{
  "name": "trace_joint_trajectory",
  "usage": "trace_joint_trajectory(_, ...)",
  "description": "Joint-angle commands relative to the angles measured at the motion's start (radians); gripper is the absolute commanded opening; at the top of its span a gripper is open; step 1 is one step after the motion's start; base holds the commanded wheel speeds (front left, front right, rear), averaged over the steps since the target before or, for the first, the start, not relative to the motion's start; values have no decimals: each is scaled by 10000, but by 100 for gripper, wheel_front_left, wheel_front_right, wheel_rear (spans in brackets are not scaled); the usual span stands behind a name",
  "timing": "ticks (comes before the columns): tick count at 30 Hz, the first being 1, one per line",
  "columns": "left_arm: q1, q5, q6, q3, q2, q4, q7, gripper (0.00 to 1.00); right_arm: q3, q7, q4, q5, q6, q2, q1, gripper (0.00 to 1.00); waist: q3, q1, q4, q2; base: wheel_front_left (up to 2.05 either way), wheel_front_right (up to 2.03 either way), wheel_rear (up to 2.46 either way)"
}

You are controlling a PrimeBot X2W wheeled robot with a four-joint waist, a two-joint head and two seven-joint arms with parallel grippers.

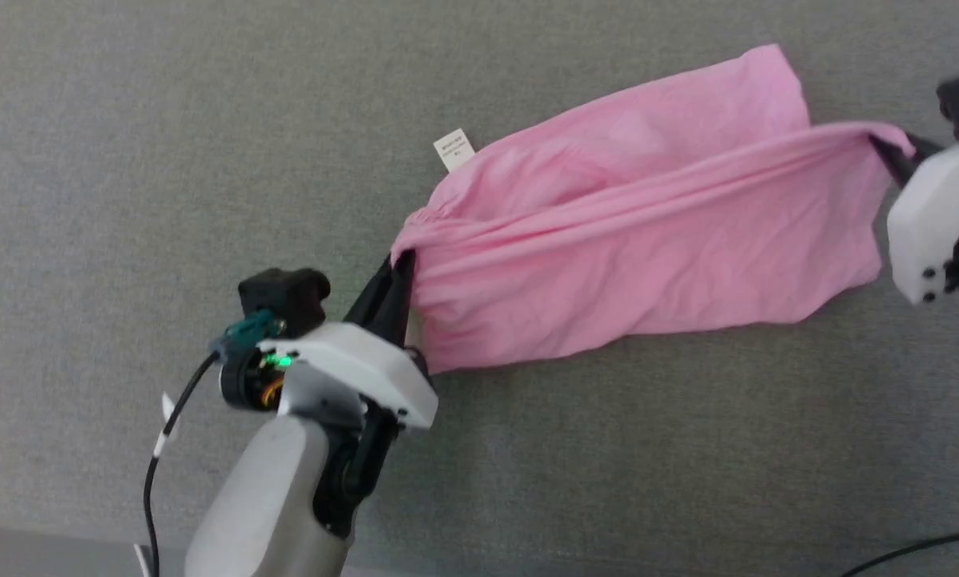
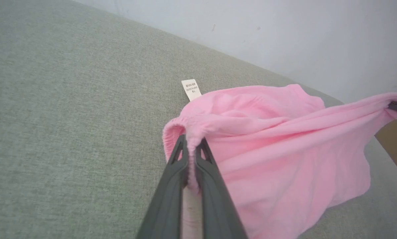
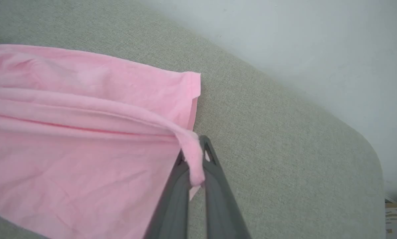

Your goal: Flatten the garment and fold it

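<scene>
The pink garment (image 1: 631,232) is stretched between both grippers above a grey fabric surface, its lower half hanging down onto it. A small white label (image 1: 453,149) sticks out at its upper left edge. My left gripper (image 1: 399,268) is shut on the gathered elastic corner at the garment's left end; in the left wrist view the fingers (image 2: 176,159) pinch that gathered edge of the garment (image 2: 284,156). My right gripper (image 1: 888,152) is shut on the garment's right corner, a taut fold running between the two. In the right wrist view the cloth (image 3: 79,139) wraps over the right gripper (image 3: 193,156).
The grey fabric surface (image 1: 207,120) spreads all around the garment. A pale wall (image 2: 284,33) rises behind its far edge, and the surface's rounded corner (image 3: 367,146) shows in the right wrist view. A black cable (image 1: 920,549) lies at the lower right.
</scene>
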Motion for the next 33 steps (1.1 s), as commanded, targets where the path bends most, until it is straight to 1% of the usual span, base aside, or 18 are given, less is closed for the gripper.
trace_joint_trajectory(1,-303,71,36,40,-74,163,-159,0,210,-67,352,-5,-23,-135,-528,0,760,-3,570,0,0,0,0)
trace_joint_trajectory(5,-1014,81,-35,-56,-336,617,-506,0,992,-124,1549,38,-23,-480,-1988,0,1334,-3,941,0,0,0,0)
trace_joint_trajectory(10,-1724,-26,-28,-179,-597,1028,-948,0,1730,-102,2667,-8,-23,-658,-3420,0,1867,-3,1308,0,0,0,0)
trace_joint_trajectory(14,-2091,-116,-18,-347,-694,1306,-1115,0,2419,107,3427,39,-23,-826,-4267,0,2143,-3,1514,0,0,0,0)
trace_joint_trajectory(19,-2341,-293,-72,-637,-763,1520,-1229,0,2977,320,4281,329,-23,-928,-4949,0,2309,-3,1644,0,0,0,0)
trace_joint_trajectory(20,-2366,-355,-129,-708,-772,1549,-1238,11,2991,380,4459,388,-23,-914,-5021,0,2313,-3,1646,0,0,0,0)
trace_joint_trajectory(21,-2388,-400,-179,-774,-779,1576,-1262,58,3018,429,4599,423,-23,-889,-5072,36,2303,-3,1641,0,0,0,0)
trace_joint_trajectory(22,-2406,-425,-223,-838,-784,1601,-1299,100,3022,489,4735,479,-23,-857,-5096,100,2277,-3,1629,0,0,0,0)
trace_joint_trajectory(25,-2396,-500,-305,-961,-795,1640,-1458,100,2983,347,4946,590,-23,-787,-5108,100,2101,-3,1555,0,0,0,0)
trace_joint_trajectory(28,-2286,-500,-376,-1047,-785,1626,-1628,100,2884,-114,4970,777,-23,-793,-4957,100,1783,-3,1447,0,0,0,0)
trace_joint_trajectory(31,-2142,-463,-384,-1066,-697,1605,-1715,100,2786,-438,4948,907,-23,-808,-4753,100,1495,-3,1354,0,0,0,0)
trace_joint_trajectory(33,-1949,-418,-359,-1050,-573,1545,-1839,100,2577,-863,4858,1017,-23,-781,-4443,100,1144,-3,1252,0,0,0,0)
